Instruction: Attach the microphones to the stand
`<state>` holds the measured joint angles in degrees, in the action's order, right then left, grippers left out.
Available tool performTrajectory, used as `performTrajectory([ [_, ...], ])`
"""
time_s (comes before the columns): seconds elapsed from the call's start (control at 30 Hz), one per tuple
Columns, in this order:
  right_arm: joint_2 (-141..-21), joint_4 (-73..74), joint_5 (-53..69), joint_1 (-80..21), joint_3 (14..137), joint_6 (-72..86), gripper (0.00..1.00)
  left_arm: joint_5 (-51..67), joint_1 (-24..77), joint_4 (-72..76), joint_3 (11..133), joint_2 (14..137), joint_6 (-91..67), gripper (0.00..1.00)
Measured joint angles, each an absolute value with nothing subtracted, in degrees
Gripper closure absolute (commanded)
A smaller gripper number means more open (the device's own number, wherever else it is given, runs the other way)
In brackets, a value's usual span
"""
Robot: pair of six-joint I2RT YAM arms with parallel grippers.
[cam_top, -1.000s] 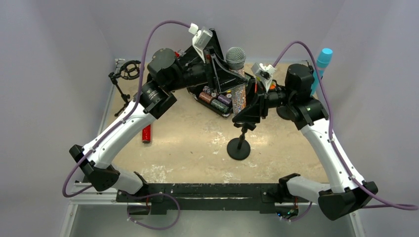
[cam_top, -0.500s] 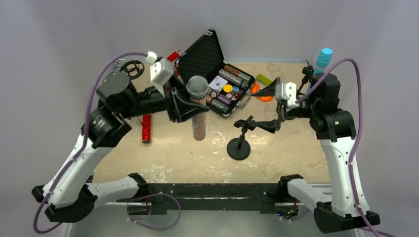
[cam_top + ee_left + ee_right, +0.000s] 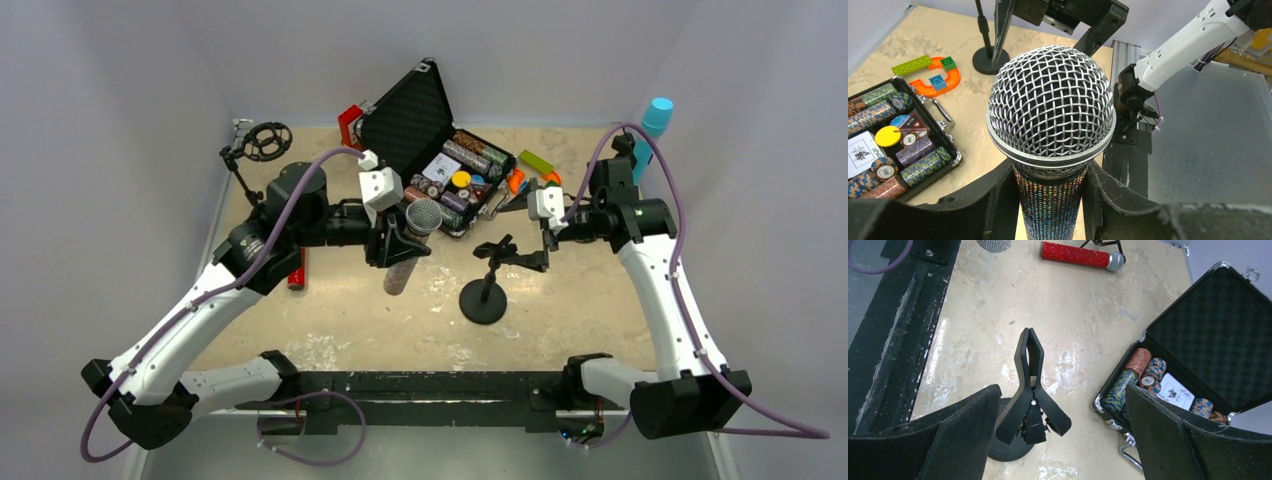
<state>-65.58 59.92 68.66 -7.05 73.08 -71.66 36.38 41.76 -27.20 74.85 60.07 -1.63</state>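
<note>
My left gripper (image 3: pixel 400 250) (image 3: pixel 1050 200) is shut on the glittery silver microphone (image 3: pixel 407 258) (image 3: pixel 1050 107), holding it just below its grey mesh head, left of the stand. The black stand (image 3: pixel 484 298) has a round base and a spring clip (image 3: pixel 508 252) (image 3: pixel 1030 382) on top, with nothing in it. My right gripper (image 3: pixel 540 250) (image 3: pixel 1063 440) is open, and the clip's handles lie between its wide-spread fingers without touching them. The red microphone (image 3: pixel 296 270) (image 3: pixel 1079 255) lies on the table under my left arm. The light blue bottle (image 3: pixel 655 122) stands upright at the back right.
An open black case (image 3: pixel 412 105) (image 3: pixel 1208 335) of poker chips sits at the back centre, close behind the stand. Orange and green toy pieces (image 3: pixel 530 172) (image 3: pixel 935 77) lie right of it. A second stand with a ring mount (image 3: pixel 262 142) is at the back left.
My right gripper has let go of the silver microphone and opened wide, coming down to the stand's clip. My left arm has carried the silver microphone away from the clip, leftward and lower.
</note>
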Motion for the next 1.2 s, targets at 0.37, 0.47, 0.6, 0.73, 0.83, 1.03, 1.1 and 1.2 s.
performTrajectory([
  [0.37, -70.9, 66.1, 70.3, -7.0, 71.2, -77.5, 0.21, 43.4, 41.8, -16.0, 76.1, 69.4, -2.2, 1.00],
  [0.47, -71.4, 67.0, 70.6, -7.0, 70.8, -78.2, 0.22, 45.2, 42.0, -12.6, 77.0, 72.8, -3.9, 1.00],
  [0.6, -71.5, 67.7, 71.5, -6.3, 70.3, -78.7, 0.23, 47.4, 42.6, -8.8, 78.2, 76.6, -6.4, 1.00],
  [0.73, -71.6, 68.7, 71.9, -5.1, 69.7, -79.9, 0.25, 48.4, 42.9, -6.6, 79.4, 79.3, -7.4, 1.00],
  [0.83, -71.6, 69.9, 72.7, -4.6, 69.7, -81.3, 0.31, 49.0, 43.0, -6.1, 80.3, 80.5, -7.9, 1.00],
  [1.03, -72.7, 74.3, 74.5, -4.5, 69.7, -86.3, 0.58, 49.6, 43.4, -5.1, 82.1, 82.1, -7.9, 1.00],
  [1.1, -73.2, 75.7, 75.1, -4.3, 69.7, -88.3, 0.71, 49.7, 43.5, -4.8, 82.2, 82.4, -7.9, 1.00],
  [1.2, -74.3, 78.3, 75.8, -4.0, 70.1, -91.0, 0.84, 50.0, 44.1, -4.8, 82.2, 82.9, -7.9, 1.00],
])
